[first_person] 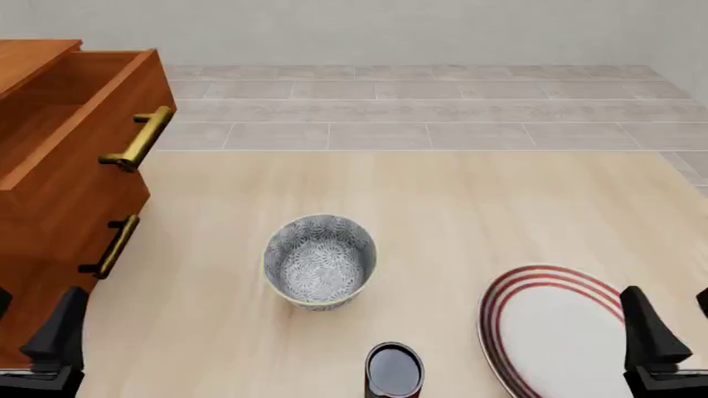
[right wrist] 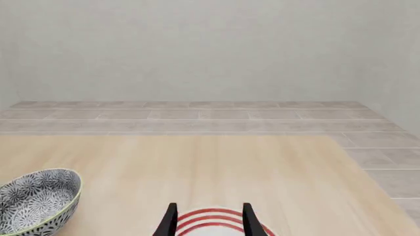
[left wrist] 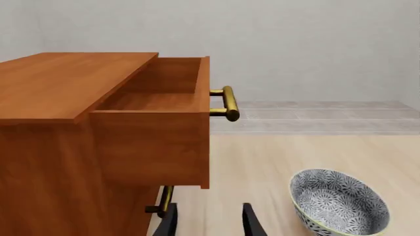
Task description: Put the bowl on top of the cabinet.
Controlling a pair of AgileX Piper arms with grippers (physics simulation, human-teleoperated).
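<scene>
So the deep grey-and-white floral bowl point(first_person: 320, 261) sits untouched on my worktop point(first_person: 443, 215), off the reddish-brown wooden cabinet point(first_person: 50, 166), with my left gripper point(left wrist: 208, 221) and right gripper point(right wrist: 208, 220) both parted and empty.

**No readable text anywhere**

We find no lettering, label, brand, number or sign in any of the three views. The bowl point(first_person: 320, 261) carries only a grey-and-white floral pattern, the plate point(first_person: 553, 327) only red rings, and the cabinet point(first_person: 55, 182) plain wood with brass handles. We make out no label on the dark can point(first_person: 394, 370).
</scene>
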